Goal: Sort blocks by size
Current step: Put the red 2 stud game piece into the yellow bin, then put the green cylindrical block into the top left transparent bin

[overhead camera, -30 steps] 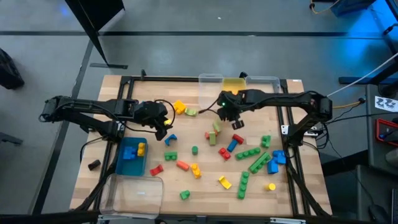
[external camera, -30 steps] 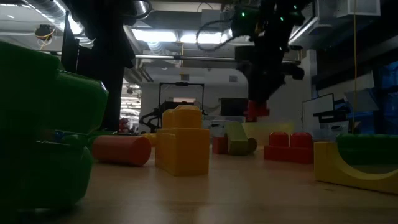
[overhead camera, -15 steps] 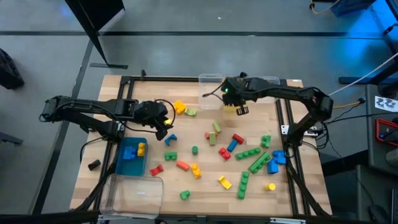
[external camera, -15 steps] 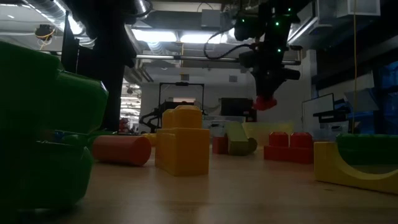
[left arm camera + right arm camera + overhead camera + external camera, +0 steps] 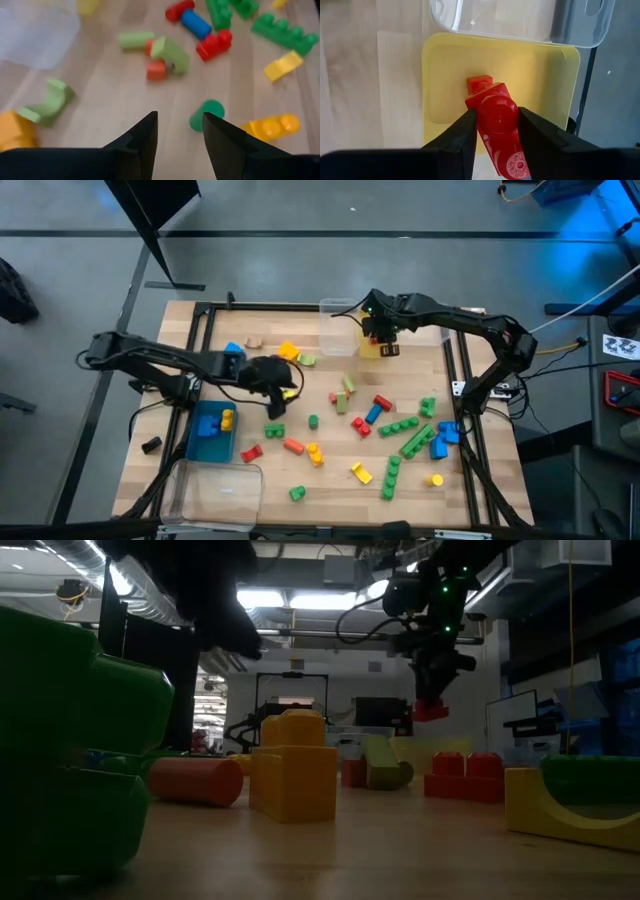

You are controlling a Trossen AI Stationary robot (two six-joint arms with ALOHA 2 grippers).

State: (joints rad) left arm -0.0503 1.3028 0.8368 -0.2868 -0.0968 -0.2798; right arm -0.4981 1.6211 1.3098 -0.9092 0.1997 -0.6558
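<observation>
Right wrist view, red block [image 5: 496, 120] clamped between right gripper [image 5: 496, 131] fingers, above yellow bin [image 5: 545, 85]

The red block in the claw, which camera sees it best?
The right wrist view: the red block fills the middle, pinched in the right claw above a yellow bin. The low view shows it small and dark; the high view barely shows it; the left wrist view doesn't.

The right arm reaches across the table's far edge; its gripper [image 5: 496, 125] points down, fingers [image 5: 457, 137] clamped on a red block [image 5: 495, 117]. The left arm extends over the table's middle, its gripper [image 5: 180, 135] well above it, jaws parted and holding nothing.
</observation>
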